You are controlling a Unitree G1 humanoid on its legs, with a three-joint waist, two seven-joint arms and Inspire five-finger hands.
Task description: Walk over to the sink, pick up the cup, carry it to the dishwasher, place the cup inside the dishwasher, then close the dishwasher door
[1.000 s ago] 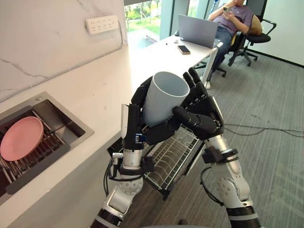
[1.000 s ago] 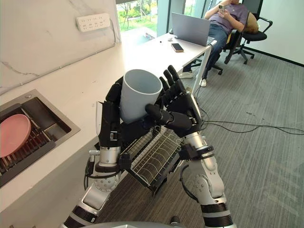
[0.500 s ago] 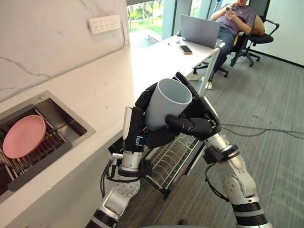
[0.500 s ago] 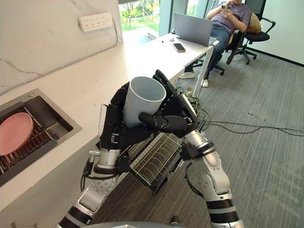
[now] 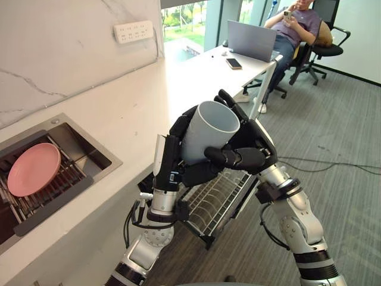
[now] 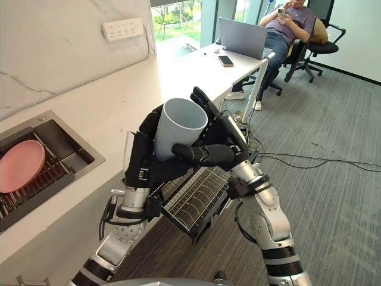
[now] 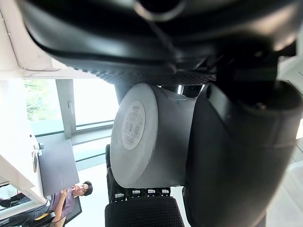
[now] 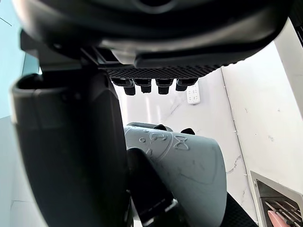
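A pale grey-blue cup (image 5: 208, 131) is held upright in the air between my two hands, mouth up and tilted a little. My left hand (image 5: 169, 158) is curled round its left side and base. My right hand (image 5: 250, 149) wraps its right side, thumb across the front. The cup's flat base (image 7: 135, 125) with a label shows in the left wrist view, its side (image 8: 189, 165) in the right wrist view. Below the hands the dishwasher's wire rack (image 5: 217, 199) stands pulled out from under the counter. The sink (image 5: 89, 155) lies at the left.
A pink plate (image 5: 33, 170) rests on the sink's rack. The white counter (image 5: 149, 101) runs back to a laptop (image 5: 250, 40) and a phone (image 5: 234, 63). A person (image 5: 294, 24) sits in an office chair at the back. Grey carpet (image 5: 339, 131) spreads to the right.
Both hands have lowered a little with the cup and it has tipped slightly to the right. The right hand has turned a little. The camera has shifted slightly.
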